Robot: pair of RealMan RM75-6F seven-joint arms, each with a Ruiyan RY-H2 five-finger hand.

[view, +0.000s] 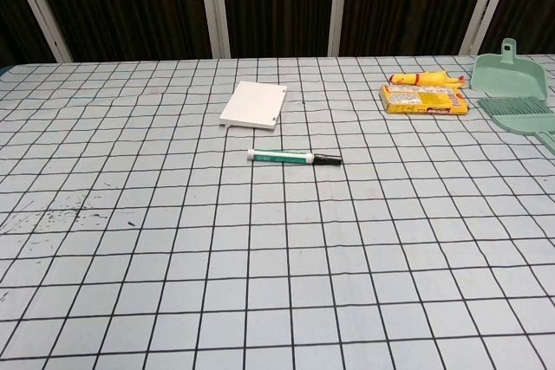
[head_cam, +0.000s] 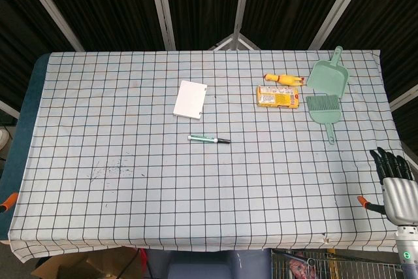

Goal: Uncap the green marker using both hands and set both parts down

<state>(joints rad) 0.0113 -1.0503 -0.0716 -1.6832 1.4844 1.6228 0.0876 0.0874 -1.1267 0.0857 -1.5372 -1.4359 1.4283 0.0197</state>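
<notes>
The green marker [head_cam: 208, 140] lies flat near the middle of the checked tablecloth, its black cap end pointing right; in the chest view the green marker [view: 293, 158] shows the same way, with the cap on. My right hand [head_cam: 396, 184] hovers off the table's right front edge, far from the marker, fingers apart and holding nothing. Of my left hand only the thumb tip shows, at the head view's left edge.
A white pad [head_cam: 190, 99] lies just behind the marker. At the back right sit a yellow packet [head_cam: 277, 97], a yellow rubber chicken [head_cam: 283, 80], a green dustpan [head_cam: 328, 74] and a green brush [head_cam: 324, 110]. Dark specks [head_cam: 111, 169] mark the cloth at front left.
</notes>
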